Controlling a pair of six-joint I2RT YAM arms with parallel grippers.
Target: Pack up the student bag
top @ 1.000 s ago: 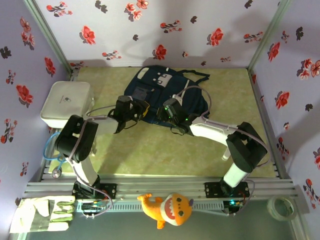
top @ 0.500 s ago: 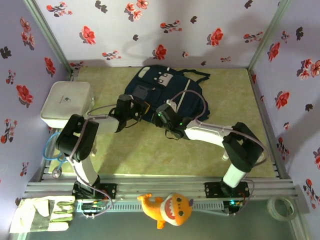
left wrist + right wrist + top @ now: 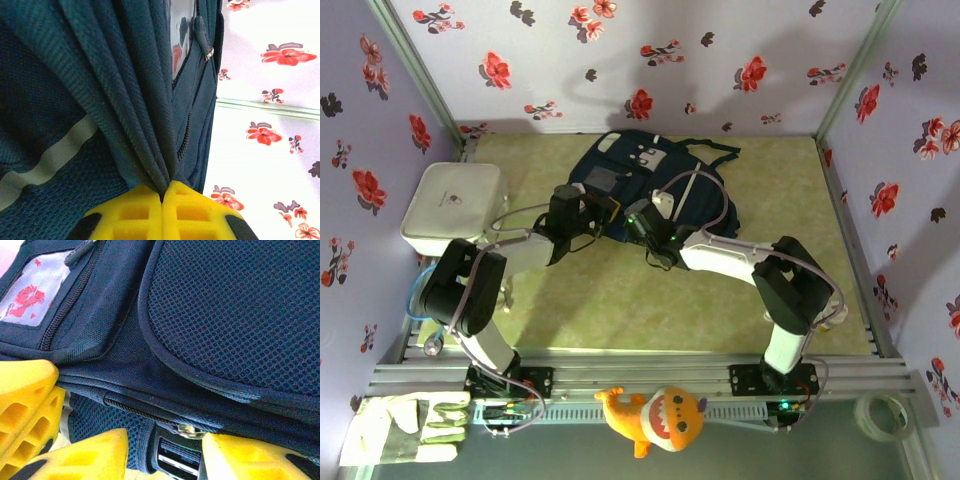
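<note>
The student bag [image 3: 655, 175], navy with white stripe trim and a grey patch, lies at the back middle of the green table. My left gripper [image 3: 590, 213] is at the bag's near-left edge. In the left wrist view the left gripper [image 3: 164, 189] is shut on a bunched fold of the bag's fabric [image 3: 135, 100]. My right gripper [image 3: 642, 222] is just to its right at the bag's near edge. The right gripper [image 3: 165, 452] stands open, its yellow fingers [image 3: 95, 457] on either side of a zipper pull [image 3: 192, 430] and a black tab below it.
A white rounded box [image 3: 450, 205] sits at the table's left edge. Off the table's near edge lie a plush shark [image 3: 655, 420], work gloves [image 3: 405, 428] and a tape roll [image 3: 882, 415]. Flowered walls enclose three sides.
The right gripper has shifted only a little at the bag's near edge. The left gripper has closed on the bag's fabric.
</note>
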